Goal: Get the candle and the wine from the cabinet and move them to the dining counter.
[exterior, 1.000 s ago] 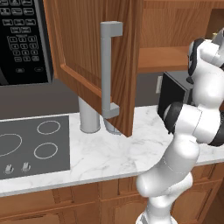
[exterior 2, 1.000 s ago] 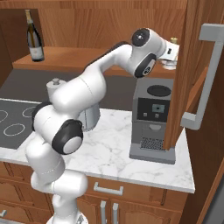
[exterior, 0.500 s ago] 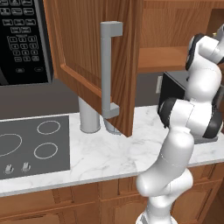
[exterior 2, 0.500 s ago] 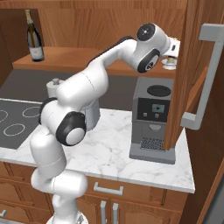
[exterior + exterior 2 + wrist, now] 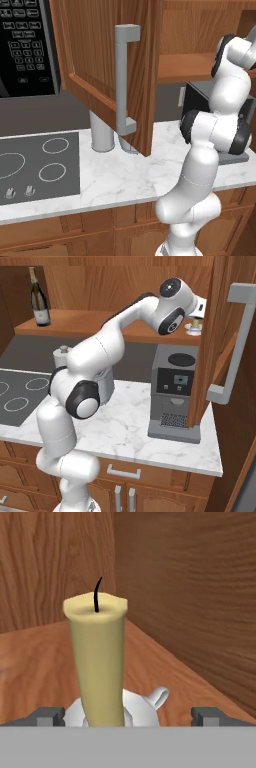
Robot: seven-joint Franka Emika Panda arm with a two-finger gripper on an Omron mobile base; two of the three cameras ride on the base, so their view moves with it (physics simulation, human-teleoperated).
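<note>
The cabinet stands open above a marble worktop, its panelled door swung out toward the camera in the left base view, the long grey bar handle facing the room; in the right base view a second door with its own grey handle hangs at the right edge and partly screens the right end of the shelf. Under the shelf a grey coffee machine sits on the worktop at the right, a tall grey canister stands farther left behind the door, and a dark cooktop is set into the marble at the left, below a black microwave panel. The wine stands upright at the far left end of the wooden shelf, well apart from the arm. The candle stands upright on its pale dish in the right corner of the shelf, near the side and back walls. The gripper has its fingers spread wide on either side of the candle's base, not touching it, and holds nothing
</note>
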